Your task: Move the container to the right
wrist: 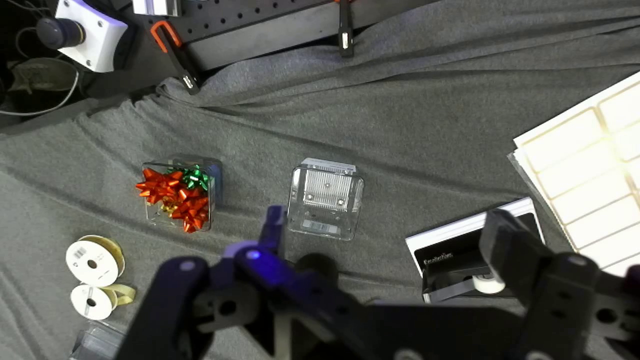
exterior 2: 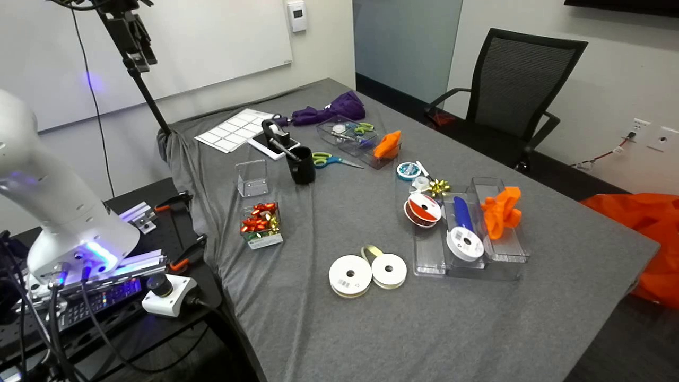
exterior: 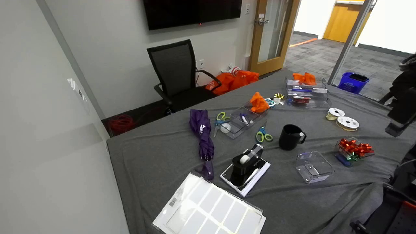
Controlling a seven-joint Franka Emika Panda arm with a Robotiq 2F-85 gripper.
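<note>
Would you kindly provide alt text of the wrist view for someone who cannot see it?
A clear plastic container sits on gray cloth, the robot's fingers spread wide in the foreground. In frame, a box of bows lies left of it; a tape dispenser and white sheets lie right.

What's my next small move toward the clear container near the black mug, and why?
Probably shift the open end effector sideways to centre it on the clear container before lowering: in the wrist view, the container lies nearer the picture's left finger.
</note>
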